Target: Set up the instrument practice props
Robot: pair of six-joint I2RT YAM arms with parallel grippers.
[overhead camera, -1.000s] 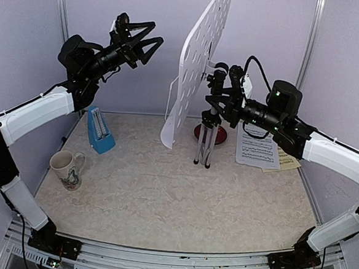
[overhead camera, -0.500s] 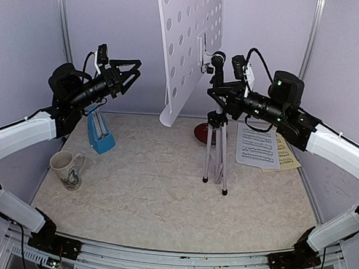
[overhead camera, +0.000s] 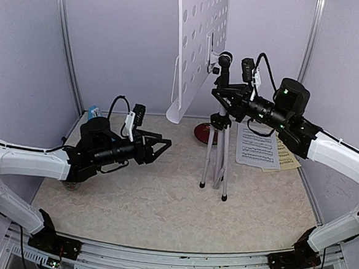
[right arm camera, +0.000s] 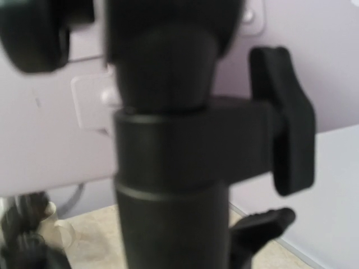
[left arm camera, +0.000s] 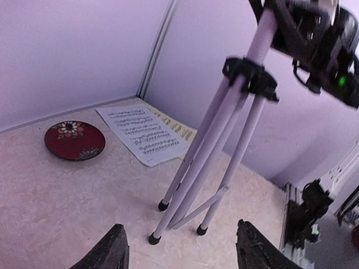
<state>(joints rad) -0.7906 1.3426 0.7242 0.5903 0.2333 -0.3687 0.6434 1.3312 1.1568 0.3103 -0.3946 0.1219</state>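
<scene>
The music stand's white perforated desk (overhead camera: 198, 49) stands high at the back on its silver tripod (overhead camera: 218, 155), whose feet are at the table top. My right gripper (overhead camera: 222, 92) is shut on the stand's black post (right arm camera: 168, 185) just under the desk; the post fills the right wrist view and hides the fingers. My left gripper (overhead camera: 160, 147) hangs open and empty low over the table, left of the tripod legs (left arm camera: 207, 151), with its fingertips (left arm camera: 115, 252) apart. The white music sheet (overhead camera: 256, 146) lies flat at the back right on top of the yellow one (overhead camera: 287, 159). The blue metronome (overhead camera: 93, 111) peeks out behind my left arm.
A red round plate (overhead camera: 201, 133) lies at the back just behind the tripod, seen also as the plate (left arm camera: 74, 140) in the left wrist view. A clamp knob (right arm camera: 289, 117) sticks out of the stand's post. Purple walls close the back and both sides.
The stand swung from tilted to upright in my right gripper, and its feet came down to the table. My left arm dropped from high at the left to low, facing the tripod legs.
</scene>
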